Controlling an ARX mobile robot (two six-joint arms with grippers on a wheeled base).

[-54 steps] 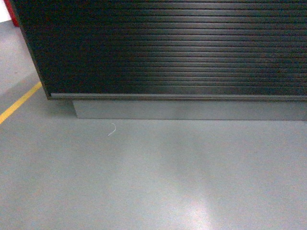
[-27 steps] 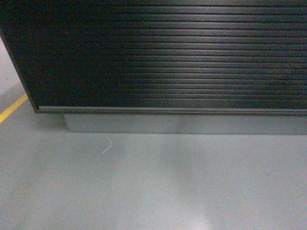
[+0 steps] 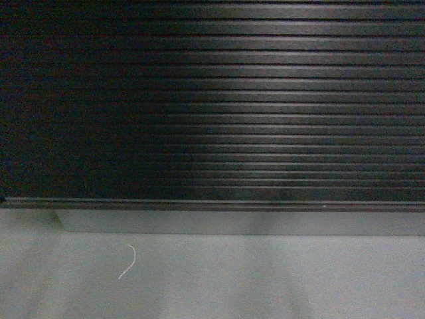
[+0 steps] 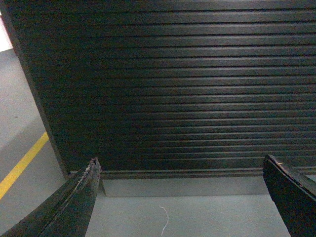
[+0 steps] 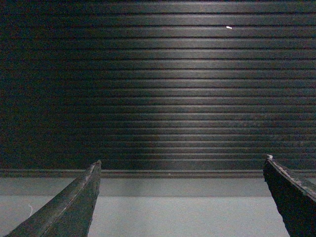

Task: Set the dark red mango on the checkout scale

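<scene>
The checkout [image 3: 219,106] fills the head view with its horizontally ribbed black front; its top is out of view. The same ribbed front [image 4: 173,89] shows in the left wrist view and again [image 5: 163,89] in the right wrist view. The dark red mango and the scale are out of view. My left gripper [image 4: 180,165] is open, with nothing between its fingers and mostly the counter front behind it. My right gripper [image 5: 181,165] is open and empty too, facing the counter front. Neither gripper shows in the head view.
A grey kick plinth [image 3: 239,222] runs under the counter above the grey floor [image 3: 265,286]. A thin white thread [image 3: 127,262] lies on the floor. In the left wrist view the counter's left corner [image 4: 37,98] and a yellow floor line [image 4: 22,165] show.
The counter front has grown larger and its base has dropped lower in the head view. Its left corner and the yellow line have slid out of frame on the left.
</scene>
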